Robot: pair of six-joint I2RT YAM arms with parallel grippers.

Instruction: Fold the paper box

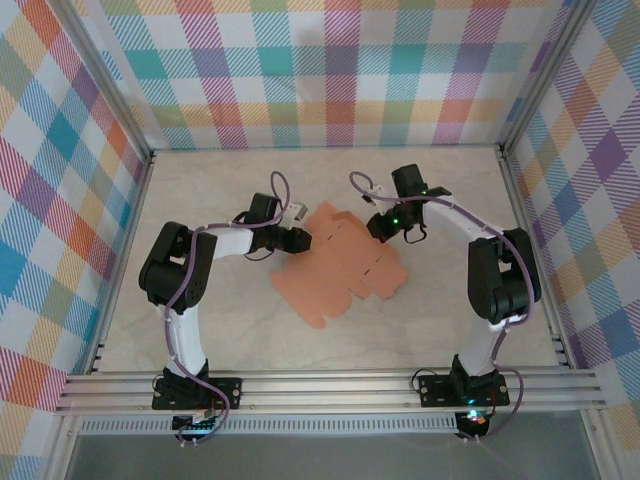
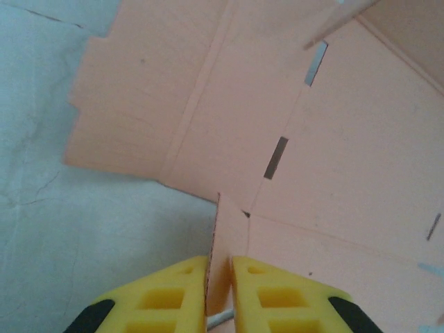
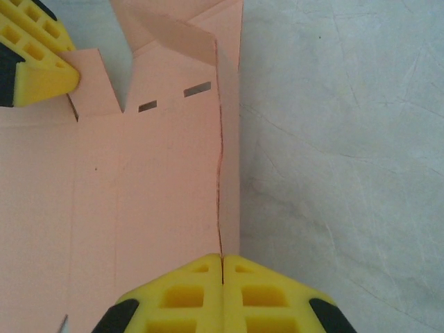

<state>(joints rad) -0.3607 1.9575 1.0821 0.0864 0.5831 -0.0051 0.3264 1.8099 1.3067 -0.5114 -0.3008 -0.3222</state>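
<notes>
Left wrist view: the left gripper (image 2: 219, 277) pinches, nearly closed, an upright flap of the salmon-orange thin-card paper box (image 1: 345, 265); the right gripper (image 3: 222, 267), fully closed, holds its raised side strip; the rest lies flat on the pale table (image 1: 220, 330); wall-raising seems the step in hand; next needs creasing along the scores.

The paper box (image 1: 340, 262) is a salmon-orange card cutout, unfolded, lying mostly flat in front of me. Crease lines and short slots cross its panels. One small left-edge flap stands upright, pinched in my left gripper (image 2: 219, 267). The right side strip is raised, clamped in my right gripper (image 3: 222, 263).
</notes>
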